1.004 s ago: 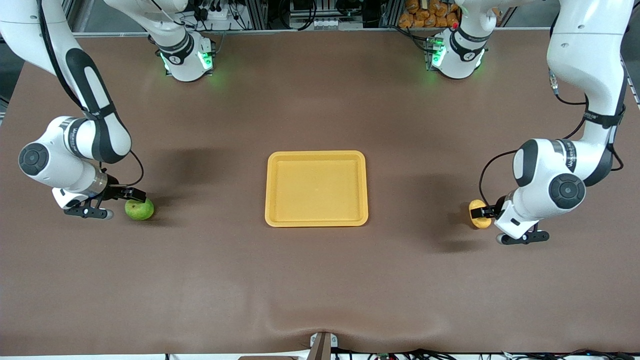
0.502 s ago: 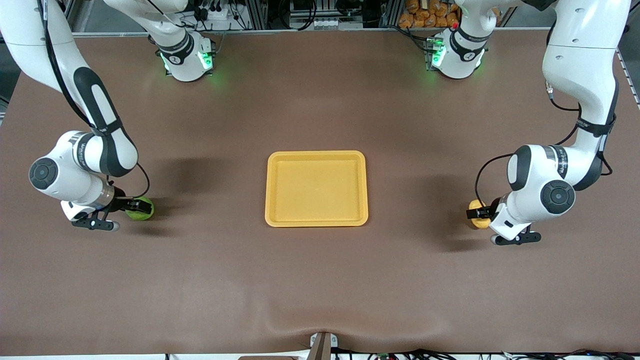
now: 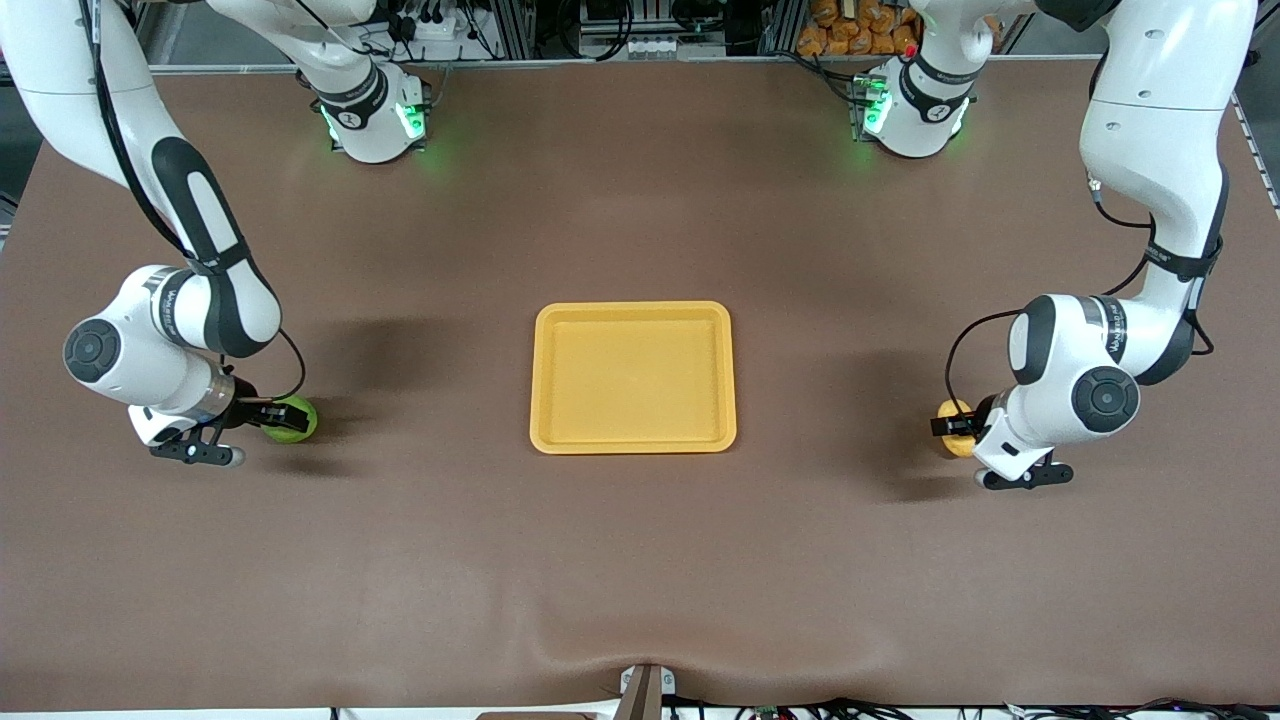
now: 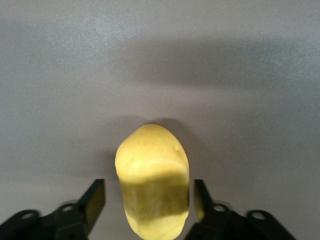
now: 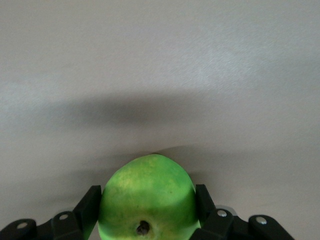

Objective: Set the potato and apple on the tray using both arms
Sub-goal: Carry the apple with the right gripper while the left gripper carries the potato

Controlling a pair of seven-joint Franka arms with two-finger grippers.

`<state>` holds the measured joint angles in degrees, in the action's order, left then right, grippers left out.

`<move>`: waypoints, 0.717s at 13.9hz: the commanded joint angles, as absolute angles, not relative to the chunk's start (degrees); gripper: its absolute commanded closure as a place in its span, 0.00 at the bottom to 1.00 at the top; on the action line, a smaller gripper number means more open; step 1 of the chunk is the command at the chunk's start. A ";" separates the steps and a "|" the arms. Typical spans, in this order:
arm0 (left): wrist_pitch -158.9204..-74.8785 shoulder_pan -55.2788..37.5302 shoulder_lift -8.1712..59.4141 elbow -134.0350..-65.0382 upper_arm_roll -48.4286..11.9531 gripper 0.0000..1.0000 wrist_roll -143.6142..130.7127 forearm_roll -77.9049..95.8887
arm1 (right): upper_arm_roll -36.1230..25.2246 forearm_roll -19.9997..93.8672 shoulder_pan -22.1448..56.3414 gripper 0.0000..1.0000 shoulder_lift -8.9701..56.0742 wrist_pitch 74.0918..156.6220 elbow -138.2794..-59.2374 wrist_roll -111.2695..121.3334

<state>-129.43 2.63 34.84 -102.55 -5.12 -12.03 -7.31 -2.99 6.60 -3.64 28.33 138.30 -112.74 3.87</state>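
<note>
The yellow-orange tray lies bare at the middle of the table. The green apple sits on the table toward the right arm's end. My right gripper is down at it, and in the right wrist view both fingers press the sides of the apple. The yellow potato lies toward the left arm's end. My left gripper is lowered around it and open. In the left wrist view the potato lies between the fingers with a gap on each side.
The brown table surface runs wide on all sides of the tray. Both arm bases stand along the table's edge farthest from the front camera. A small mount sits at the nearest edge.
Both arms have come lower over their produce. The right gripper has closed round the apple, which shifted slightly toward the tray. The left gripper has settled around the potato.
</note>
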 commanded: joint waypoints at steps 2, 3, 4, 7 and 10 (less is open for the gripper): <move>-129.99 2.81 34.46 -102.39 -5.45 0.76 -12.92 -8.35 | -3.08 7.47 -2.20 1.00 24.88 122.04 -104.27 4.04; -129.47 2.73 33.93 -102.13 -5.54 0.88 -12.83 -8.35 | -2.99 7.56 -2.11 1.00 24.87 117.82 -100.93 4.30; -129.38 2.64 32.88 -101.87 -5.71 0.98 -12.83 -8.35 | -2.38 7.56 -1.85 1.00 24.79 114.73 -97.94 4.31; -125.88 0.80 30.24 -100.82 -6.50 1.00 -14.57 -8.35 | 1.04 7.56 -1.67 1.00 22.77 109.69 -92.65 4.39; -119.91 -4.90 29.00 -97.48 -6.68 1.00 -19.14 -8.35 | 5.26 7.56 -1.67 1.00 20.49 109.60 -91.23 4.22</move>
<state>-124.28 -0.86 30.57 -99.16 -6.82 -15.50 -7.31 2.87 6.92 -1.36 22.16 110.62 -91.87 3.96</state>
